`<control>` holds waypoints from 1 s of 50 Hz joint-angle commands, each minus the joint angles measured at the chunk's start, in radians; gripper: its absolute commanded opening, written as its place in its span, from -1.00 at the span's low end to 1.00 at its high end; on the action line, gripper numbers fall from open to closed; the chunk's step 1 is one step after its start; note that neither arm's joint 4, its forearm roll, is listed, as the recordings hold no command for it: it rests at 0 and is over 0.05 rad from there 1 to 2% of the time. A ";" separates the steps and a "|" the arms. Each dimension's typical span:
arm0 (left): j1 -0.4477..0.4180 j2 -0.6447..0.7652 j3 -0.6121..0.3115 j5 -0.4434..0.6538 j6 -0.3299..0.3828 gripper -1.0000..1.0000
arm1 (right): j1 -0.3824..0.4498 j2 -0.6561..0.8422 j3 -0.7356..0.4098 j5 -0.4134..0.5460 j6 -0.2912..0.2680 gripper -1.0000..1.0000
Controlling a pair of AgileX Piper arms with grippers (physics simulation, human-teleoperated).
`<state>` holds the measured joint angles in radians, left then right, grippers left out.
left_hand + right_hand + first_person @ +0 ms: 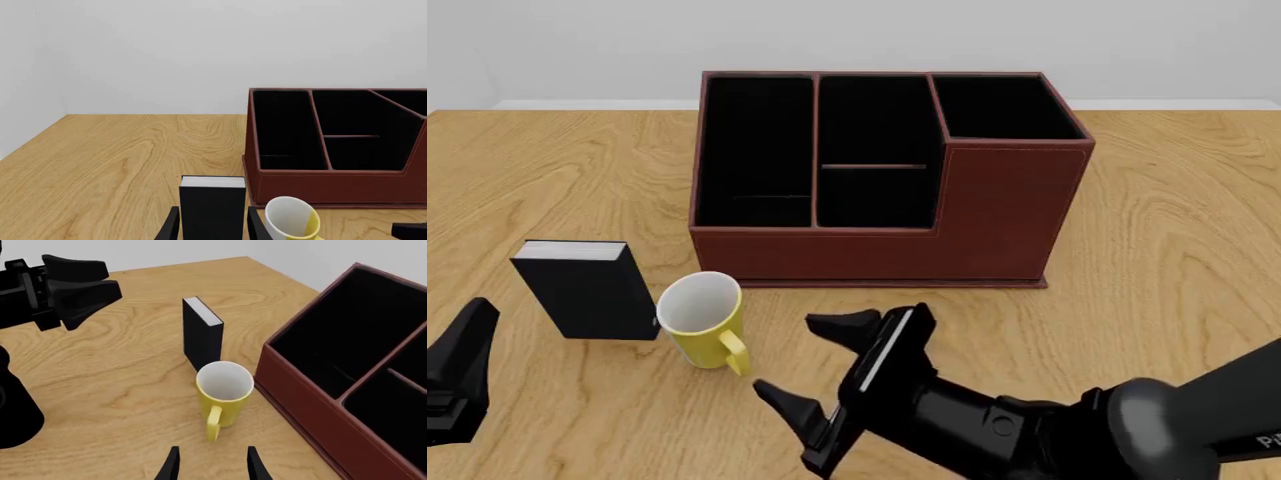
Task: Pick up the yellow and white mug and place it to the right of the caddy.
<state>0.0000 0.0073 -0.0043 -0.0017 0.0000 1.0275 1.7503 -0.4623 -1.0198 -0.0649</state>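
Yellow and white mug (703, 320): upright on the wooden table (1174, 260), open mouth up, loop handle turned toward the near edge and slightly right. Stands in front of the caddy's near-left corner, apart from it.

Right gripper (817, 362): nearer of the two, just right of the mug and a little nearer, jaws spread wide with nothing between them. Lies low and points left toward the mug; in the right wrist view the mug (223, 397) sits straight ahead of the fingertips, handle facing them. Handle likely met first on a straight approach.

Left gripper (212, 227): at the near-left edge, empty; fingers apart, framing the black block in the left wrist view.

Black book-like block (587, 288): upright, just left of the mug, close enough to crowd a finger on that side.

Caddy (881, 180): behind and right of the mug, tall section at its right end. Bare table to its right, the placing spot; carry path must clear its near-right corner.
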 commanded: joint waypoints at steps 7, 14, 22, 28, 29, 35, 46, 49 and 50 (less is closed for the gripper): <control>0.000 0.000 0.000 0.000 0.000 1.00 | 0.030 0.074 -0.078 0.017 0.009 1.00; 0.000 0.000 0.000 0.000 0.000 1.00 | 0.033 0.105 -0.103 0.018 0.010 1.00; 0.000 0.000 0.000 0.000 0.000 1.00 | 0.035 0.129 -0.130 0.028 0.013 1.00; 0.000 0.000 0.000 0.000 0.000 1.00 | 0.028 0.158 -0.139 0.017 0.013 1.00; 0.000 0.000 0.000 0.000 0.000 1.00 | 0.028 0.159 -0.139 0.016 0.012 1.00; 0.000 0.000 0.000 0.000 0.000 1.00 | 0.025 0.175 -0.149 0.015 0.013 1.00; 0.000 0.000 0.000 0.000 0.000 1.00 | 0.019 0.204 -0.175 0.015 0.009 1.00; 0.000 0.000 0.000 0.000 0.000 1.00 | 0.018 0.215 -0.182 0.014 0.012 1.00; 0.000 0.000 0.000 0.000 0.000 1.00 | 0.017 0.220 -0.182 0.008 0.008 1.00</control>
<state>0.0000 0.0073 -0.0043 -0.0017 0.0000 1.0493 1.9405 -0.6250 -1.0048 -0.0543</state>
